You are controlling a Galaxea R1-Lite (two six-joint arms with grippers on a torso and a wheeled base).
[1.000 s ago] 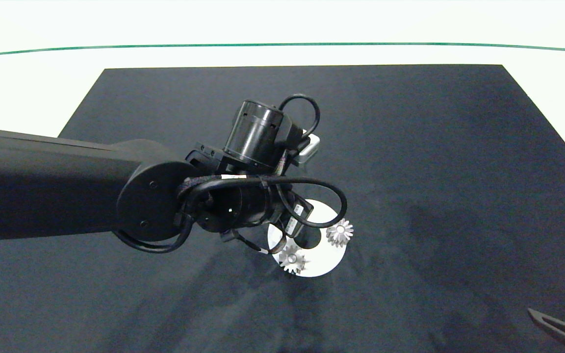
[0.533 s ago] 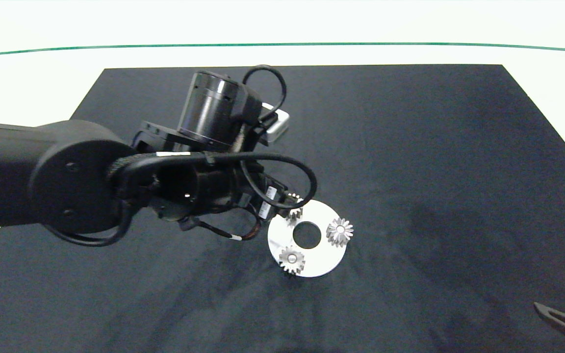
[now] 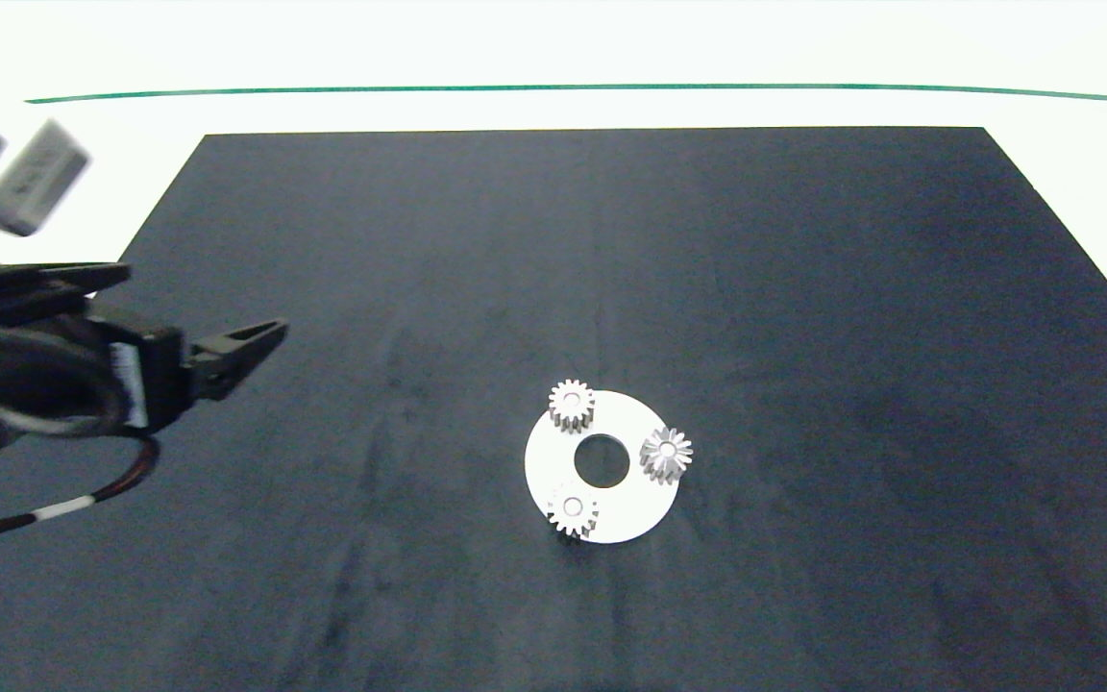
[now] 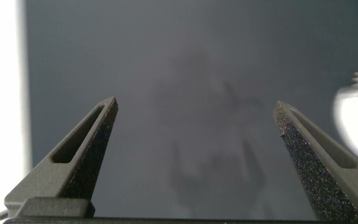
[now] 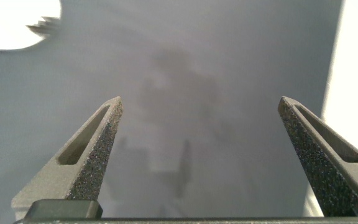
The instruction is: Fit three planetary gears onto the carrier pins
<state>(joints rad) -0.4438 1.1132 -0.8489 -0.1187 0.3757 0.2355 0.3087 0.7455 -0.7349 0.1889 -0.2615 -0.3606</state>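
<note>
The left arm has pulled right off the disc since a second ago, and the left end effector (image 3: 227,360) now hangs at the mat's near-left edge, fingers spread wide, holding nothing. Well off to its right sits the white carrier disc (image 3: 645,505) on the black mat (image 3: 803,288), and all three planetary gears are on it: one (image 3: 571,405) at the far-left of the ring, one (image 3: 666,454) on the right, one (image 3: 573,513) nearest the camera. The carrier pins are hidden inside the gear bores. The right end effector (image 5: 197,162) shows only in its wrist view, jaws wide apart and empty above the mat. By my reading, installation looks complete; retreating well means staying high and clear of the disc. No containers on the counter.
</note>
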